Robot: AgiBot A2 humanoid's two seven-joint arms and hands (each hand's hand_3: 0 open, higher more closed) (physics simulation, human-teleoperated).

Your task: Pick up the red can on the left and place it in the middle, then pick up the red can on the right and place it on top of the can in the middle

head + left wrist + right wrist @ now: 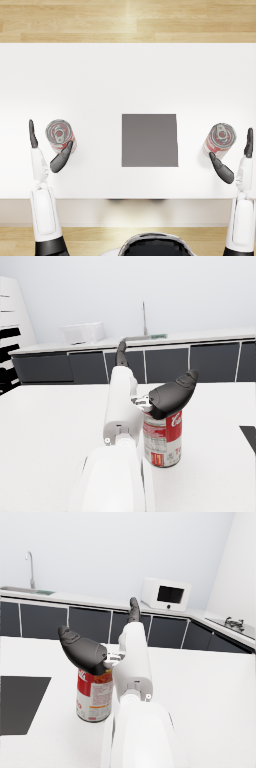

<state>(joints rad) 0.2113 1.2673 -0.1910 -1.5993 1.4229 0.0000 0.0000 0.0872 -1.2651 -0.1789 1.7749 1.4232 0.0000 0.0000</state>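
Observation:
Two upright red-and-white cans stand on the white table (100, 80). The left can (61, 135) (162, 442) sits between the spread fingers (33, 134) and thumb of my left hand (41, 159) (171, 396); that hand holds nothing. My right hand (242, 170) (82, 650) brackets the right can (220, 139) (94, 695) the same way, thumb near its front side, fingers (248, 143) out beyond it, not closed on it. A dark grey square mat (149, 140) lies flat midway between the cans.
The table's front edge (128, 198) runs just behind both wrists. Wooden floor (128, 20) shows past the far edge. The wrist views show a dark kitchen counter (165, 358) with a tap and a white microwave (166, 594) far behind.

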